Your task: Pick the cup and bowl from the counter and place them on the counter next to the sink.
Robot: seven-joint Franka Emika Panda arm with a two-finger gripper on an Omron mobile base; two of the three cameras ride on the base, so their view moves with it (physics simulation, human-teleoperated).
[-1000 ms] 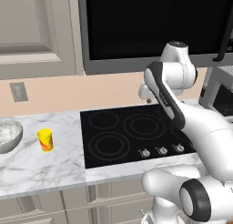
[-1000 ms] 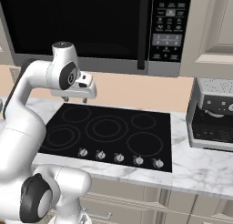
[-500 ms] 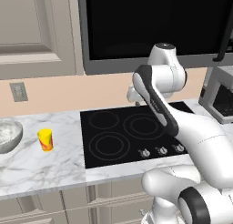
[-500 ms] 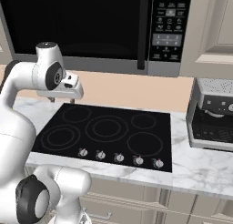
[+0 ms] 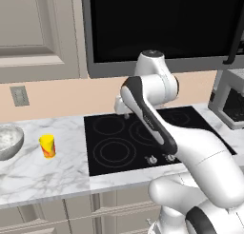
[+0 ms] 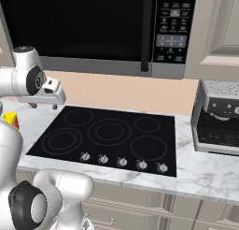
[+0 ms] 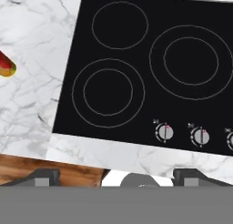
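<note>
cup (image 5: 47, 146): small, yellow, tapered, red-orange patch on its side; stands upright on the counter (image 5: 43, 173) left of the cooktop (image 5: 143, 135), just right of the bowl, not touching it
bowl (image 5: 8, 141): wide, round, grey-white, speckled inside; sits at the left frame edge of the left base view, left part cut off
counter: white marble, grey veining, beige-grey cabinets under it
gripper (image 5: 121, 106): up over the back left corner of the cooktop, well apart from cup and bowl; jaws spread wide, nothing between them
hand view: cup (image 7: 6, 65) clipped at the left edge, just a sliver of red and yellow
right base view: cup (image 6: 11, 118) mostly behind the arm; gripper (image 6: 45, 99) fingers visible below the hand
knobs (image 6: 122, 162): row along the cooktop front; markings too small to read
</note>
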